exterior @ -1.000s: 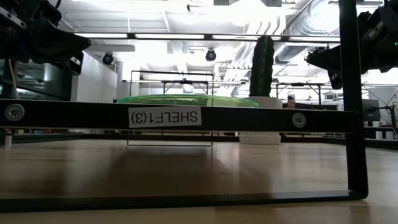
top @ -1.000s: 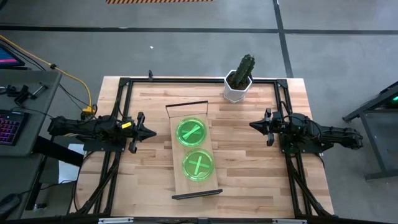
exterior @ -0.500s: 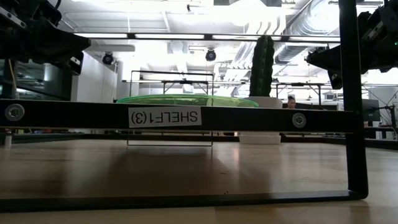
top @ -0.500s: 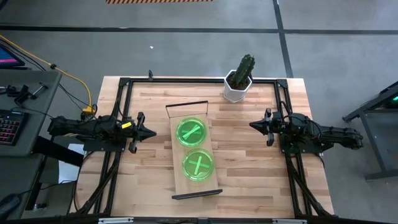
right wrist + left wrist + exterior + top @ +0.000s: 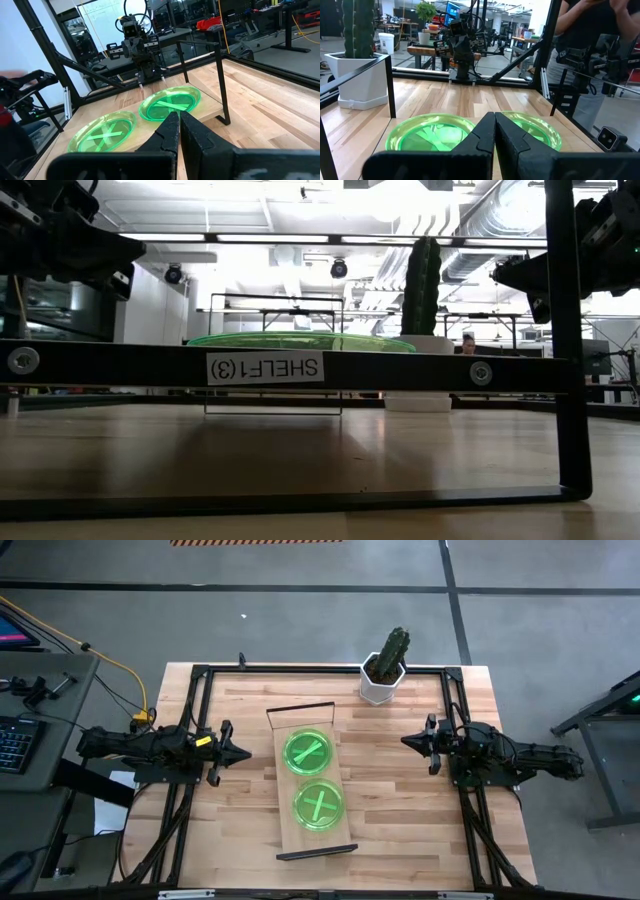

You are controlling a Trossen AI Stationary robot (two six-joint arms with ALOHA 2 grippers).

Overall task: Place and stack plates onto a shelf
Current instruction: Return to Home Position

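The shelf [image 5: 300,837], a long light-wood board with dark frame ends, lies in the middle of the table, running from far to near. Two spots of bright-green plates rest flat on it. The far plate [image 5: 307,752] shows crossed light bars, and the near one [image 5: 319,805] shows crossed bars. My left gripper [image 5: 245,752] is shut and points level at the shelf from the table's left, apart from it. My right gripper [image 5: 406,741] is shut and does the same from the right. The wrist views show the shut left gripper [image 5: 494,120] and right gripper [image 5: 179,118] above the plates [image 5: 427,132] [image 5: 170,102].
A cactus in a white hexagonal pot [image 5: 383,678] stands at the table's far edge, right of the shelf's far end. A dark metal frame [image 5: 300,668] runs around the table. A person [image 5: 590,30] stands beyond the table's near side. Bare wood lies on both sides of the shelf.
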